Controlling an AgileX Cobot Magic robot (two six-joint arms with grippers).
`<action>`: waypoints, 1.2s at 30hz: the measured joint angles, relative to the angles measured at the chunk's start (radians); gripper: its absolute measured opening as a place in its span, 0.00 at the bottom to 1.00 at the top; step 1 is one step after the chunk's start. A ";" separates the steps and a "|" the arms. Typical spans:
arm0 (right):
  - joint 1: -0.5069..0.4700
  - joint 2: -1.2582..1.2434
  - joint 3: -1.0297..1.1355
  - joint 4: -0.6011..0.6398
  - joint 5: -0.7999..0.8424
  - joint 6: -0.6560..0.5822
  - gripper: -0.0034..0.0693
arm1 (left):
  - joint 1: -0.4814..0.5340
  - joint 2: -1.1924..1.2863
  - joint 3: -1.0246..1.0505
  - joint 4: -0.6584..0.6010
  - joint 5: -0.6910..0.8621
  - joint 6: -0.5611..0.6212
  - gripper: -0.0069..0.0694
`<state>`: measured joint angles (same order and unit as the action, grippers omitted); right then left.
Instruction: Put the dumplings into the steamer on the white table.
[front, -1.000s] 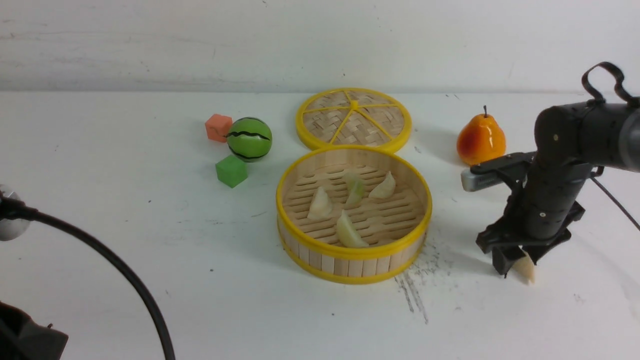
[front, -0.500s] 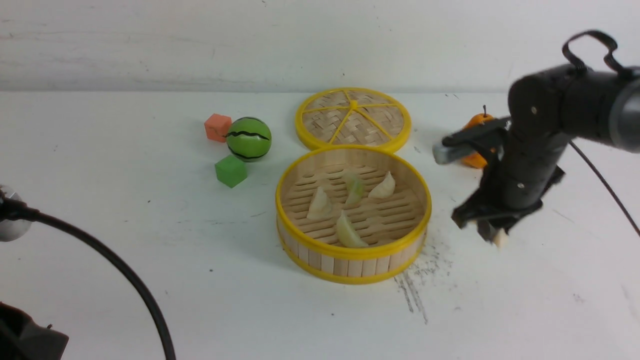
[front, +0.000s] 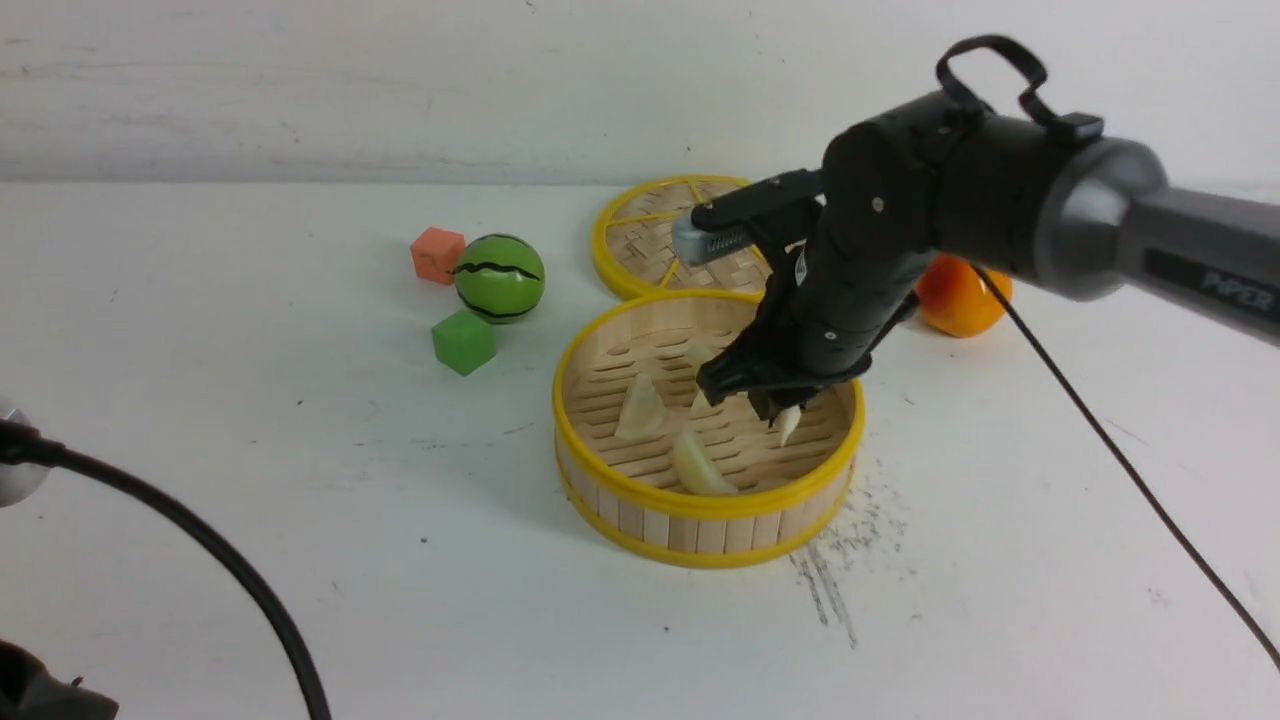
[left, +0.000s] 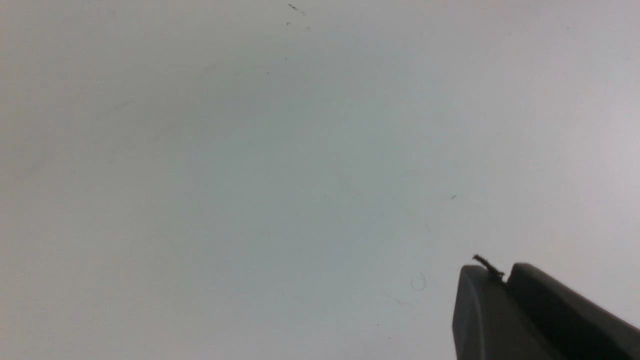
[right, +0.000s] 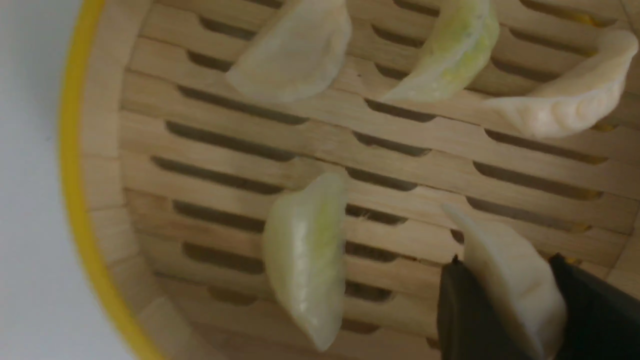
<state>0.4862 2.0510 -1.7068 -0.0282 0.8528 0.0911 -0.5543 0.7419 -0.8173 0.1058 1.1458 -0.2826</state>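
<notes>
Hovering above steamer (front: 700, 535) on table (front: 300, 560) | right jaws clamped on one end of fifth dumpling (right: 505, 270) | four others lying on slats | left jaws closed, empty | risk: releasing from height, bouncing over rim or onto nearest dumpling (right: 305, 260)

**Three Cameras, One Shared Steamer**

The front view looks forward from the robot's side, high and slanted down. It takes in the whole white surface (front: 420, 620) up to the back wall (front: 300, 90) — a wide, distant look. The right wrist view faces down into the steamer (right: 75, 150) from very close. Both views show its slatted floor and the dumplings (right: 305, 260). The left wrist view — also close — faces only bare surface, with its own jaws in one corner.
</notes>
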 joint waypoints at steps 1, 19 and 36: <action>-0.006 0.018 0.000 -0.002 -0.009 0.010 0.33 | 0.000 -0.021 0.011 -0.004 0.002 0.004 0.17; -0.014 -0.032 -0.011 0.054 0.008 0.029 0.61 | 0.000 -0.458 0.130 -0.019 0.019 0.012 0.18; 0.085 -0.799 0.344 0.066 -0.072 -0.071 0.04 | 0.000 -0.462 0.130 -0.023 0.025 0.012 0.20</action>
<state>0.5711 1.2518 -1.3626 0.0375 0.7809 0.0202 -0.5543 0.2804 -0.6870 0.0830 1.1711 -0.2708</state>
